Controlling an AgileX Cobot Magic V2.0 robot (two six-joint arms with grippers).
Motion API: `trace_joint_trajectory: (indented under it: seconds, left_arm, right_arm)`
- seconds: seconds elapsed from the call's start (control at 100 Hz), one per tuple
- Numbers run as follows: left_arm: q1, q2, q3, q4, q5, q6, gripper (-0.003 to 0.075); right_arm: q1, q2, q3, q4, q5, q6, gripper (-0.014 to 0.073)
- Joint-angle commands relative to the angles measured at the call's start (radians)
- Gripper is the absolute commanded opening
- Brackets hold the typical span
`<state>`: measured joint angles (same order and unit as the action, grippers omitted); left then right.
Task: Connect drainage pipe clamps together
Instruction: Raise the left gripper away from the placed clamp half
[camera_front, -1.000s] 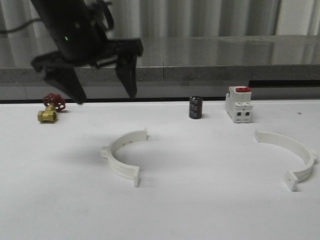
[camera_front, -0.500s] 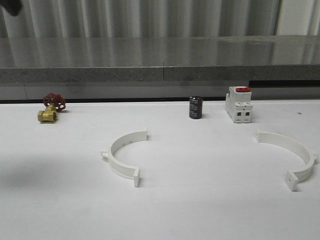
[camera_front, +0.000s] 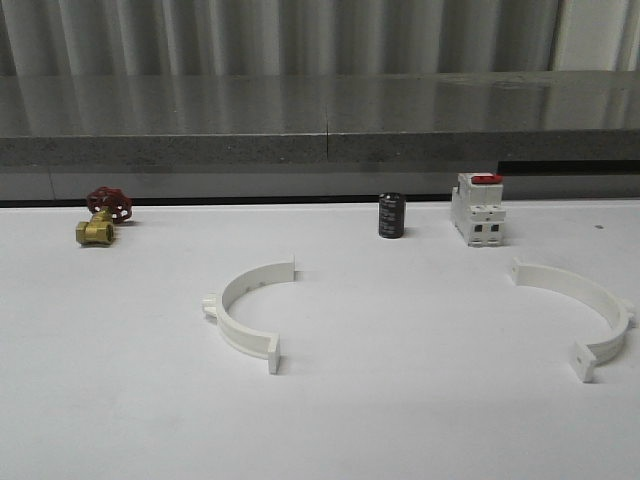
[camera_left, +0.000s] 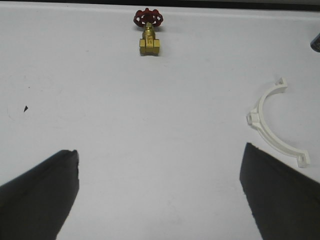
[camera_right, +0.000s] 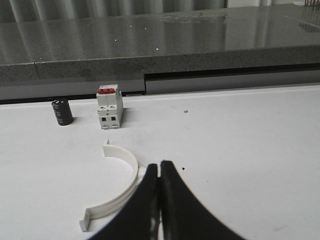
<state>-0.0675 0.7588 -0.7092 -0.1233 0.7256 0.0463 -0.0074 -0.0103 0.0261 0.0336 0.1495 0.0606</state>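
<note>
Two white half-ring drainage pipe clamps lie apart on the white table (camera_front: 400, 420). The left clamp (camera_front: 245, 318) sits left of the middle, its opening facing right. The right clamp (camera_front: 590, 305) lies near the right edge. In the left wrist view my left gripper (camera_left: 160, 192) hangs open high above bare table, with the left clamp (camera_left: 272, 135) beyond one black finger (camera_left: 280, 195). In the right wrist view my right gripper (camera_right: 159, 166) is shut with nothing between its fingers. Its tips are well above the table and hide part of the right clamp (camera_right: 129, 161) from view.
A brass valve with a red handwheel (camera_front: 100, 218) stands at the back left. A black cylinder (camera_front: 391, 215) and a white red-topped switch (camera_front: 477, 208) stand at the back right of centre. A grey ledge (camera_front: 320, 150) runs behind the table.
My left arm with its open gripper hung over the left clamp earlier. It has since moved up and left out of the front view. The clamps have not moved.
</note>
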Motion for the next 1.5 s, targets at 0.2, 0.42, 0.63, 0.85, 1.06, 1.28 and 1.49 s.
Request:
trace_joint_trajectory:
  seconds: [0.2,0.42,0.63,0.85,1.06,1.28,1.49]
  left_arm:
    - [0.001,-0.286,0.117,-0.018,-0.034,0.004,0.0554]
    - [0.001,-0.368,0.126,-0.018,-0.023,0.004,0.0124]
    - [0.001,-0.368,0.126,-0.018,-0.019,0.004,-0.0021]
    - [0.001,-0.368,0.126,-0.018,-0.019,0.004,-0.0021]
    - [0.001,-0.368,0.126,-0.018,-0.019,0.004,-0.0021]
    - [0.001,-0.368,0.126,-0.018,-0.019,0.004,-0.0021]
    - [0.001,-0.368,0.126,-0.018,-0.019,0.004,-0.0021]
  right_arm:
    - [-0.003,-0.019,-0.016,-0.009,-0.083,-0.014,-0.0067]
    - [-0.003,-0.019,-0.016,-0.009,-0.097,-0.014,-0.0067]
    - [-0.003,-0.019,-0.031,-0.009,-0.090,-0.014,-0.0067]
    - [-0.003,0.014,-0.151,-0.009,-0.018,-0.014,-0.0067]
    - [-0.003,0.195,-0.359,-0.009,0.139,-0.014,-0.0067]
    - [-0.003,0.492,-0.634,-0.009,0.465,-0.014,-0.0067]
    - [-0.003,0.761,-0.809,-0.007,0.630,-0.014,-0.0067]
